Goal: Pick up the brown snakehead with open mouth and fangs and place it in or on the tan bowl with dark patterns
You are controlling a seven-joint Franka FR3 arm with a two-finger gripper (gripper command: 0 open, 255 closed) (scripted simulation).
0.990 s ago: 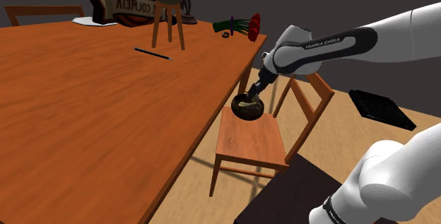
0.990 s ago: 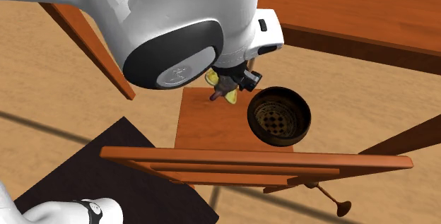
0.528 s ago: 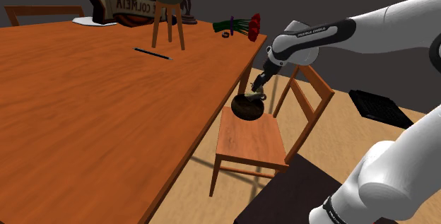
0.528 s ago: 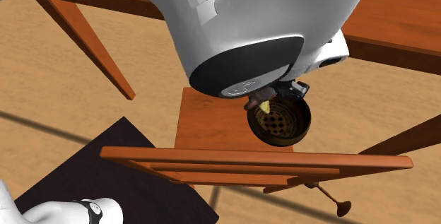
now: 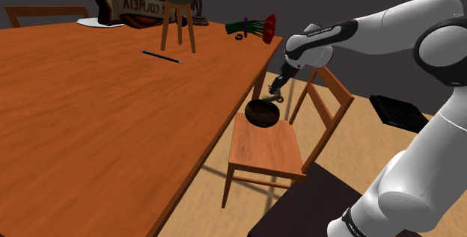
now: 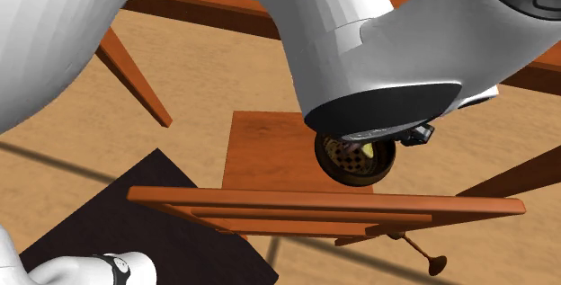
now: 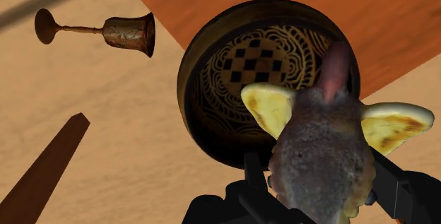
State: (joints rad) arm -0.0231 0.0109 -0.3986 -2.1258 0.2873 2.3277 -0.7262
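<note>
Wrist view: fingers [image 7: 392, 187] closed on the grey-brown snakehead [image 7: 321, 166], one black finger against each side, with its yellow flaps over the bowl [image 7: 185, 88] and the checkered, scroll-patterned inside open to view. Shoulder view gives the setting: dark bowl [image 5: 262, 114] on the wooden chair [image 5: 266, 149] beside the table [image 5: 112, 108]. Second exterior view: a yellow bit of snakehead [image 6: 369, 151] shows over the bowl's inside, and a goblet [image 6: 414, 247] lies on the floor.
</note>
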